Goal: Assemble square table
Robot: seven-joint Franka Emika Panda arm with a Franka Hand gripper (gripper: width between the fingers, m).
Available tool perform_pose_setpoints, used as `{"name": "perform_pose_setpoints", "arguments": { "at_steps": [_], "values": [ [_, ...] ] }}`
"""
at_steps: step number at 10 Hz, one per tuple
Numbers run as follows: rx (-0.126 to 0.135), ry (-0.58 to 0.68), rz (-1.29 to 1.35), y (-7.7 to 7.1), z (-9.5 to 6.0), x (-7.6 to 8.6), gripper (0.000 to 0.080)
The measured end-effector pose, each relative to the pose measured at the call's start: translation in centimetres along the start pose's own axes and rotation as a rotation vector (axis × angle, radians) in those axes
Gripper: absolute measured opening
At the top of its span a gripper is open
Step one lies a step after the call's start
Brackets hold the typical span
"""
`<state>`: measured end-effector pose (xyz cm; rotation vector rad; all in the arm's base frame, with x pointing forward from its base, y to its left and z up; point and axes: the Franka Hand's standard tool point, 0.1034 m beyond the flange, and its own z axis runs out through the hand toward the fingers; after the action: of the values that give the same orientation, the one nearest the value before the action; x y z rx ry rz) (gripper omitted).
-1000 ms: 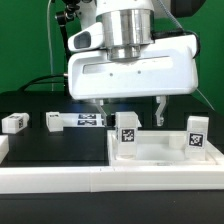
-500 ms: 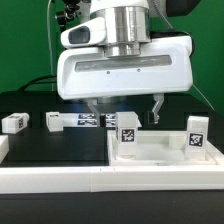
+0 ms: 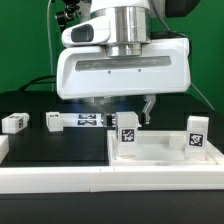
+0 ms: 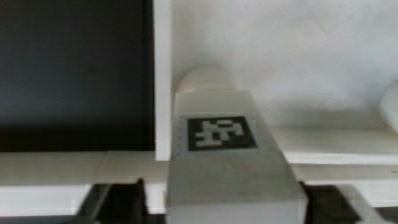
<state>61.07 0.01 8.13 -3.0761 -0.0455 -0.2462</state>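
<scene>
centring matters most for the step in hand, judged to be the grasp of an upright leg (image 3: pixel 128 129). the gripper (image 3: pixel 124 110) hangs just above that leg with its fingers (image 3: pixel 148 108) spread, one on each side, nothing pinched. in the wrist view the leg (image 4: pixel 221 140) is seen between the two dark fingertips (image 4: pixel 114 203), a gap on the left only. the leg stands on the square tabletop (image 3: pixel 160 152), near its edge toward the exterior view's left; a second leg (image 3: pixel 196 134) stands toward the right. the closing should be made evenly now that the fingers are beside the leg's upper part, lest the leg be tipped.
</scene>
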Motion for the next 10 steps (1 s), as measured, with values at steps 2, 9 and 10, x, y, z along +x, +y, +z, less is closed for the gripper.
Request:
{"name": "perform_pose_setpoints", "arguments": {
  "at_steps": [2, 9, 10],
  "values": [
    [0.0, 0.0, 0.002, 0.0, 0.0, 0.0, 0.0288],
    [0.006, -0.003, 0.553, -0.12, 0.1, -0.18, 0.029],
    [0.0, -0.002, 0.665, -0.18, 0.1, -0.18, 0.029]
  ]
}}
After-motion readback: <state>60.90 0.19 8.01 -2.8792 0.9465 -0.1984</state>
